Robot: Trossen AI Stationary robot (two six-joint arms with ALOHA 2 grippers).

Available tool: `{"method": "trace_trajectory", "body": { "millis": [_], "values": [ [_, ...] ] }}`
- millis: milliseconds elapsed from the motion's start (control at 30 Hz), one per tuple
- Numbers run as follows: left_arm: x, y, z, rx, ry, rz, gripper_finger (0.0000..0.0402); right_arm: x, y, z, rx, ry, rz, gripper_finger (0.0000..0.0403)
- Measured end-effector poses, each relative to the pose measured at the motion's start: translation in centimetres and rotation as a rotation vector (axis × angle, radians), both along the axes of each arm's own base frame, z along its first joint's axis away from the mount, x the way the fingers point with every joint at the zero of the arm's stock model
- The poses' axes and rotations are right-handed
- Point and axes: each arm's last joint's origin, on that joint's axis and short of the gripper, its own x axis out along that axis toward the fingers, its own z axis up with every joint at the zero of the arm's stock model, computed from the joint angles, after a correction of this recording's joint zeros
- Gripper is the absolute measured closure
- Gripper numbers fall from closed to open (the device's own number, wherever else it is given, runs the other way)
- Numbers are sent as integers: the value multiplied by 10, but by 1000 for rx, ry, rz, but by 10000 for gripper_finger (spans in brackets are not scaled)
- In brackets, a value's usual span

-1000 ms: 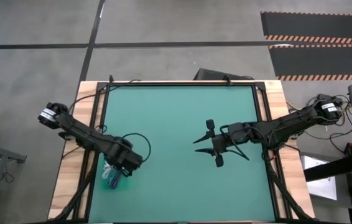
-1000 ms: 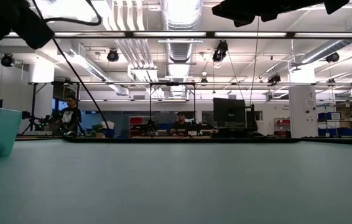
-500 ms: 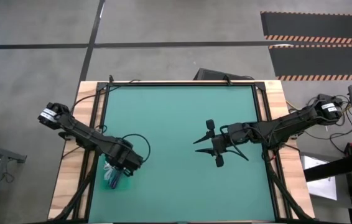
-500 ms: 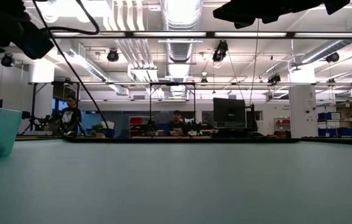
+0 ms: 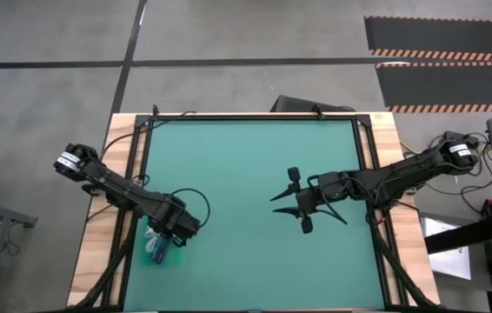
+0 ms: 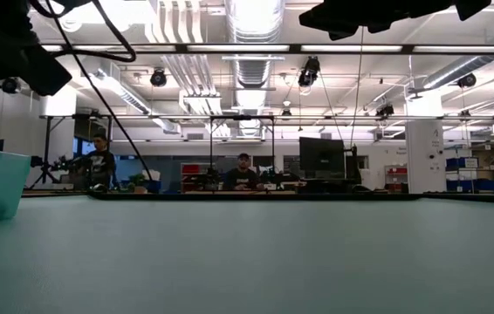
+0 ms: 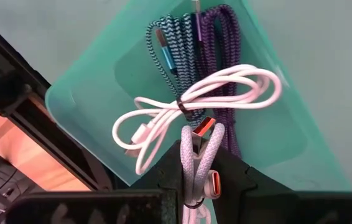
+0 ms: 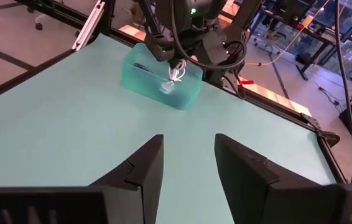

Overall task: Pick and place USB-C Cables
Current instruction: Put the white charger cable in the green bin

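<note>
The green desk [image 5: 255,165] carries a translucent teal bin [image 7: 89,93] at its left edge. The right gripper [image 5: 291,202] waits over the middle of the desk, fingers spread and empty. The left gripper [image 7: 198,171] hangs over the bin, fingers pinching a white USB-C cable [image 7: 196,155] by its folded bundle, one orange-tipped plug poking up. A second white cable [image 7: 194,99], tied at its waist, lies in the bin on top of braided teal and purple cables [image 7: 188,37]. These cables look light, limp and springy; loops can snag, so the tied middle seems the surest hold. No brand or writing is readable.
</note>
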Motion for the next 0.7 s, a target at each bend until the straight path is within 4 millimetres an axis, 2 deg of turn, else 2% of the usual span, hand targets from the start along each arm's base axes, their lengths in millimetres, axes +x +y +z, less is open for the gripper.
{"method": "trace_trajectory", "body": {
  "millis": [367,700],
  "values": [
    [-4,2,-15,3,9,-1,367,0,0,0,0,2,0,263],
    [-5,2,-15,1,8,-9,329,0,0,-1,-1,3,0,268]
  ]
}}
